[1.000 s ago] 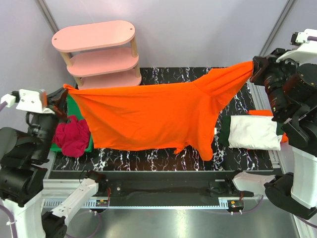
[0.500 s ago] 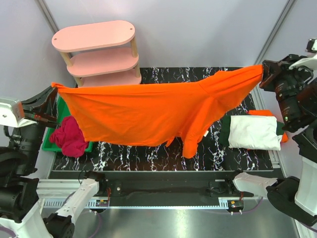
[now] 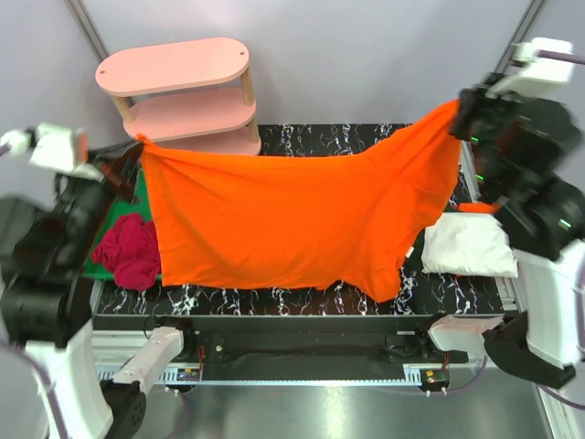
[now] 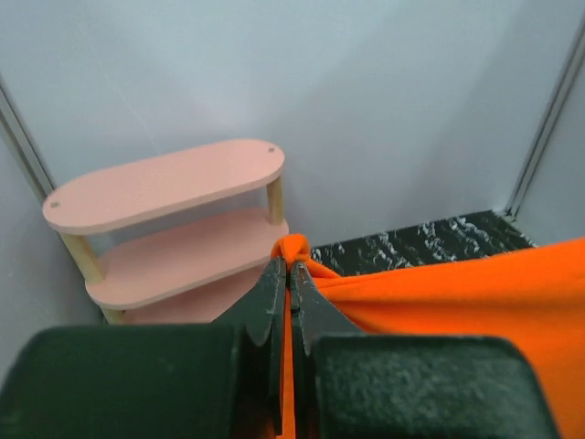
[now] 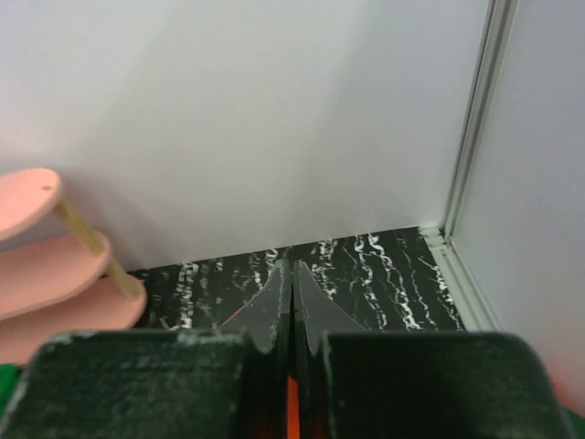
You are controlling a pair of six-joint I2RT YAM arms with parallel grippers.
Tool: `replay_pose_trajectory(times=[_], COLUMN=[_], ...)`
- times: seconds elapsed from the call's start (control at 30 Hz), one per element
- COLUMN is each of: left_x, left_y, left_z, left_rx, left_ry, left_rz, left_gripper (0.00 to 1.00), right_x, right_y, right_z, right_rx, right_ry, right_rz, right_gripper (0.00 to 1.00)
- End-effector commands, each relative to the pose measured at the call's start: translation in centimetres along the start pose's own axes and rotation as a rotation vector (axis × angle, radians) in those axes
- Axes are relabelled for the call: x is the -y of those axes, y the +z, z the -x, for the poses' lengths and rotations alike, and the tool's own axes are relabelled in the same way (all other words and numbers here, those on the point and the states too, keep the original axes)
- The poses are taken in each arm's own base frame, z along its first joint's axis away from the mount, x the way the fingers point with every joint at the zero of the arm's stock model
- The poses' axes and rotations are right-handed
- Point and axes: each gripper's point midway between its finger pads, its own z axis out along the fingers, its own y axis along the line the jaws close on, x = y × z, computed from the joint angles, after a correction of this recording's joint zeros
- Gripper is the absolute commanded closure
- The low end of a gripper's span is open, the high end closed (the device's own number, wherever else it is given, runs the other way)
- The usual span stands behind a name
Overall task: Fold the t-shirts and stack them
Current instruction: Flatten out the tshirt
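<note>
The large bright orange t-shirt (image 3: 292, 219) hangs spread in the air between both arms above the black marble table (image 3: 302, 297). My left gripper (image 3: 139, 146) is shut on its left corner; in the left wrist view (image 4: 291, 265) an orange tuft (image 4: 294, 247) sticks out past the fingertips. My right gripper (image 3: 457, 110) is shut on its right corner; in the right wrist view (image 5: 292, 265) an orange strip (image 5: 292, 402) shows between the jaws. A folded white t-shirt (image 3: 466, 245) lies at the right on a dark green one (image 3: 414, 245) and an orange one (image 3: 475, 208).
A pink three-tier shelf (image 3: 178, 101) stands at the back left, also in the left wrist view (image 4: 164, 229). A green bin (image 3: 137, 197) at the left holds a crumpled crimson cloth (image 3: 128, 251). Grey walls close the back and sides.
Both grippers have moved inward and up, so the orange shirt, stretched wide half a second ago, now hangs lower and squarer with its hem near the table's front edge.
</note>
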Motion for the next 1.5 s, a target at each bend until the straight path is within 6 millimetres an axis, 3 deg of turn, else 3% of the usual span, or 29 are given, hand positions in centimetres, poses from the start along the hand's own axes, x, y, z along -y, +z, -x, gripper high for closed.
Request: replay_pose_trajectory(times=[0.0,0.03,0.13,0.17,0.2,0.23,0.27,0.3,0.33,0.37,0.4,0.43,0.57,0.7,0.73,0.77,0.8,0.83,0.87,0.9,0.93,0.97,1.07,1.1,1.17,1.2,1.27,1.3,1.47], left_x=[-3.2,-4.4,-5.2,-5.0,-5.3,-5.6,-5.2,-5.3,-5.6,-5.8,-5.9,-6.2,-5.5,-3.9,-3.3,-3.0,-2.7,-1.9,-1.8,-1.6,-1.1,-1.4,-1.1,-1.3,-0.7,-0.8,-0.6,-0.7,-0.8], left_y=[8.2,9.3,13.4,14.3,16.5,17.4,18.3,20.3,21.4,21.9,23.9,24.0,24.8,22.5,21.0,20.3,19.4,18.8,16.6,15.6,14.7,11.8,8.2,5.7,3.7,2.5,1.1,0.5,0.6], left_z=[-5.7,-5.9,-6.1,-4.7,-6.1,-6.0,-4.7,-5.9,-5.6,-3.8,-5.1,-2.7,-0.7,-1.0,-1.3,-1.6,-1.7,-3.6,-2.6,-3.0,-5.0,-3.2,-2.9,-1.0,0.3,1.3,2.8,3.6,4.3], left_rx=[-0.146,-0.147,-0.140,-0.101,-0.135,-0.135,-0.103,-0.123,-0.105,-0.063,-0.088,-0.034,0.012,-0.007,-0.019,-0.028,-0.033,-0.089,-0.075,-0.087,-0.138,-0.089,-0.067,-0.008,0.034,0.060,0.095,0.116,0.127], left_ry=[-0.021,-0.008,0.063,0.070,0.075,0.089,0.094,0.111,0.133,0.136,0.143,0.143,0.129,0.110,0.105,0.099,0.085,0.081,0.061,0.035,0.038,0.028,0.045,0.045,0.045,0.036,0.031,0.023,0.037], left_rz=[0.069,0.123,0.174,0.175,0.184,0.209,0.209,0.216,0.244,0.257,0.261,0.288,0.290,0.255,0.244,0.241,0.237,0.214,0.205,0.190,0.164,0.159,0.112,0.099,0.053,0.050,0.028,0.033,0.038], left_gripper=[1.00,1.00,1.00,1.00,1.00,1.00,1.00,1.00,1.00,1.00,1.00,1.00,1.00,1.00,1.00,1.00,1.00,1.00,1.00,1.00,1.00,1.00,1.00,1.00,1.00,1.00,1.00,1.00,1.00], right_x=[-2.1,-2.3,-2.2,-2.6,-2.3,-2.4,-2.8,-2.9,-2.9,-3.1,-3.0,-3.2,-3.7,-3.8,-4.3,-3.8,-4.0,-4.4,-4.6,-4.6,-4.7,-4.5,-3.2,-4.2,-3.7,-5.1,-5.4,-5.8,-11.0], right_y=[7.0,7.9,11.6,13.0,14.1,14.9,16.2,17.0,17.7,18.7,19.1,19.4,19.5,17.6,17.3,15.6,14.7,14.4,11.8,10.6,10.0,7.2,2.9,1.5,-0.5,-1.9,-2.8,-3.2,-2.8], right_z=[-2.8,-2.8,-2.7,-2.9,-2.5,-2.7,-3.2,-3.3,-3.5,-3.9,-3.8,-3.8,-3.7,-3.8,-5.3,-3.8,-3.7,-5.9,-3.9,-4.1,-6.3,-5.0,-5.0,-4.8,-3.2,-2.5,0.1,1.0,4.3], right_rx=[0.016,0.019,0.038,0.043,0.064,0.065,0.061,0.068,0.071,0.070,0.079,0.082,0.087,0.070,0.038,0.071,0.074,0.034,0.087,0.087,0.048,0.074,0.077,0.079,0.108,0.118,0.177,0.192,0.273], right_ry=[-0.080,-0.087,-0.095,-0.099,-0.090,-0.079,-0.076,-0.070,-0.069,-0.070,-0.067,-0.068,-0.057,-0.093,-0.116,-0.105,-0.129,-0.168,-0.142,-0.167,-0.199,-0.165,-0.170,-0.197,-0.175,-0.245,-0.178,-0.263,-0.280], right_rz=[-0.106,-0.112,-0.143,-0.149,-0.151,-0.153,-0.147,-0.139,-0.143,-0.142,-0.142,-0.141,-0.116,-0.118,-0.109,-0.114,-0.107,-0.097,-0.087,-0.080,-0.075,-0.058,-0.066,-0.026,-0.053,-0.003,-0.042,-0.036,0.023], right_gripper=[1.00,1.00,1.00,1.00,1.00,1.00,1.00,1.00,1.00,1.00,1.00,1.00,1.00,1.00,1.00,1.00,1.00,1.00,1.00,1.00,1.00,1.00,1.00,1.00,1.00,1.00,1.00,1.00,1.00])
